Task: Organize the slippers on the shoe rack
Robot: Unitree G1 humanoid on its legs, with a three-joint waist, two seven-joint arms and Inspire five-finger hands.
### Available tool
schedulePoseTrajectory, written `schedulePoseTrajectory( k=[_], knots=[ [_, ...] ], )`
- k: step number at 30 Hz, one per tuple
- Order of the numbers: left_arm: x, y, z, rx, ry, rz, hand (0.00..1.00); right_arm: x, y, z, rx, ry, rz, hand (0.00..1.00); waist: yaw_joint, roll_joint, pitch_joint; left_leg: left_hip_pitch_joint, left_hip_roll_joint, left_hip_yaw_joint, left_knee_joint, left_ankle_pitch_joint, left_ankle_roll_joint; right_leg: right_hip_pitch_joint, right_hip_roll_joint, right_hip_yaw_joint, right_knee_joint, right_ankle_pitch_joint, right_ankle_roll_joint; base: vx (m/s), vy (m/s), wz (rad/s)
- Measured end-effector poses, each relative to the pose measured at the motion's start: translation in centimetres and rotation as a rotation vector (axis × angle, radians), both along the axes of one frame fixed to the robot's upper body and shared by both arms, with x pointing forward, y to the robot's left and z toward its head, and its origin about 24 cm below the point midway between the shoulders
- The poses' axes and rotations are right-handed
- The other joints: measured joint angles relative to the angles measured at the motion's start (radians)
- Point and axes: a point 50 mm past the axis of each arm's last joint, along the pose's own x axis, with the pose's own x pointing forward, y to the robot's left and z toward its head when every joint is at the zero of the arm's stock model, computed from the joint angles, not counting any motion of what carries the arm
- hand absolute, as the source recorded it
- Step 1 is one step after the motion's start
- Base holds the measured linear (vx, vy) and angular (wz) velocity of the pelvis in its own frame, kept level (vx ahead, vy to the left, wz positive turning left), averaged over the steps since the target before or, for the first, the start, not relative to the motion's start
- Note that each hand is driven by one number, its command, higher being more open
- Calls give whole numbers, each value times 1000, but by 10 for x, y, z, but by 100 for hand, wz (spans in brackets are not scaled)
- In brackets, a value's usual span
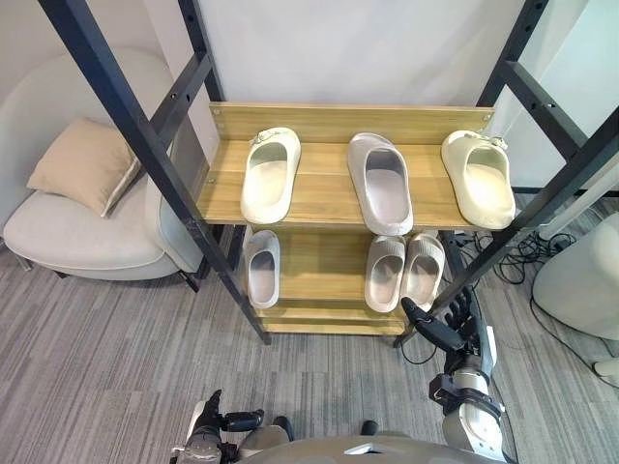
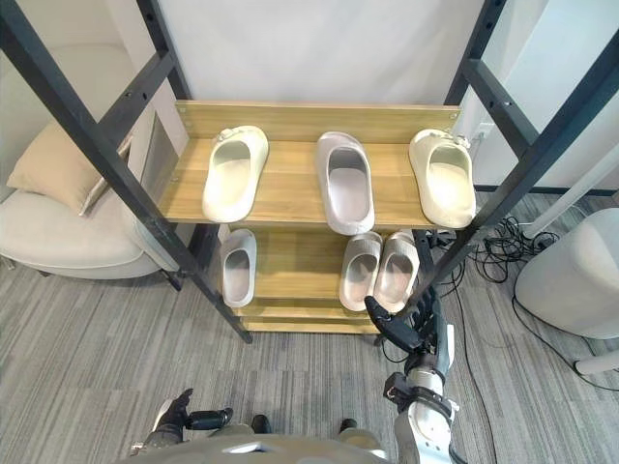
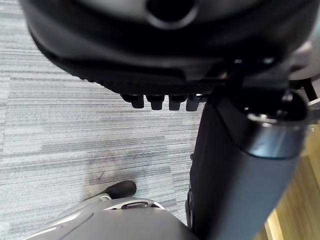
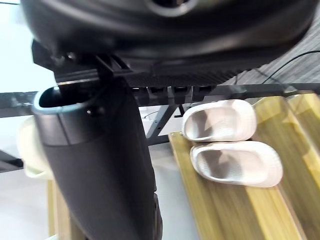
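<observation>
A wooden shoe rack point(image 1: 319, 198) has two shelves. On the top shelf lie a cream slipper point(image 1: 271, 174) at the left, a taupe slipper point(image 1: 380, 182) in the middle and another cream slipper point(image 1: 478, 177) at the right. The lower shelf carries a single grey slipper point(image 1: 262, 268) at the left and a pair of beige ribbed slippers point(image 1: 385, 273) point(image 1: 423, 269) side by side at the right. My right hand point(image 1: 462, 324) hovers open and empty just in front of that pair point(image 4: 235, 162). My left hand point(image 1: 208, 425) hangs low over the carpet, open, holding nothing.
Black metal struts point(image 1: 145, 145) cross in front of the rack on both sides. An armchair point(image 1: 77, 232) with a beige cushion point(image 1: 87, 164) stands at the left. Cables point(image 1: 522, 256) and a white rounded object point(image 1: 580, 280) lie at the right on grey carpet.
</observation>
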Motion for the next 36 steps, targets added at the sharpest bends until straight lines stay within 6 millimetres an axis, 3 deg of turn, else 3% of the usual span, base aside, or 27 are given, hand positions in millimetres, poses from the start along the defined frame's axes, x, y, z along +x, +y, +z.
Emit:
schedulePoseTrajectory(
  k=[11,18,25,27,36],
  knots=[
    [-3,1,-1,9,11,-39,100,-2,21,-4,-66,35,203,100,-5,-2,-17,4,-1,-2,-4,0,0,3,1,0,-2,0,1,1,-3,0],
    [-1,1,0,-4,2,-49,100,5,40,-9,-32,34,406,100,16,-8,-21,-5,-7,-32,-5,5,7,10,-2,-24,-12,0,1,0,-12,10],
    [1,2,1,-7,-10,-55,100,25,70,-3,33,-35,610,100,38,-24,-30,-10,-10,-62,-6,8,11,28,-1,-54,-28,0,1,13,-19,14],
    [2,3,1,-7,-10,-56,100,33,92,5,68,-88,759,100,44,-26,-30,-10,-13,-74,-23,19,11,28,-1,-65,-30,0,1,13,-15,13],
    [7,4,2,2,-23,-81,100,44,137,28,143,-202,1089,100,66,-34,-21,-9,-16,-89,-27,22,12,36,-1,-81,-34,0,-1,1,-6,5]
  ],
)
